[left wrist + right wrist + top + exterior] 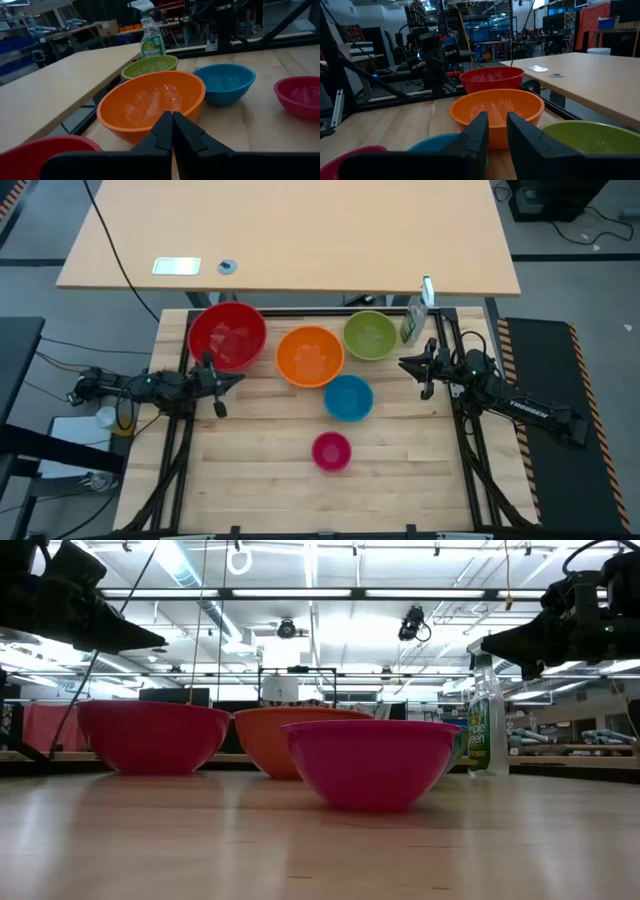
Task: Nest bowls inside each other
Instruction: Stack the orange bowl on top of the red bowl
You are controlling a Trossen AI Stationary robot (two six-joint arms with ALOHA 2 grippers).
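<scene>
Five bowls stand apart on their bases on the wooden table (260, 480): red (228, 335) at the far left, orange (310, 356) beside it, green (370, 335) at the far right, blue (348, 398) in the middle, and magenta (331, 451) nearest the front. My left gripper (237, 380) hovers shut just in front of the red bowl, pointing level toward the orange bowl (150, 102). My right gripper (404, 363) hovers near the green bowl's right side, pointing level toward the orange bowl (496, 110). Its fingers stand slightly apart with nothing between them.
A spray bottle (412, 323) stands at the table's far right corner beside the green bowl. Beyond the far edge lies a larger light tabletop (300, 230) with a white card (176, 266) and a small disc (228, 266). Bare wood lies in front of the magenta bowl.
</scene>
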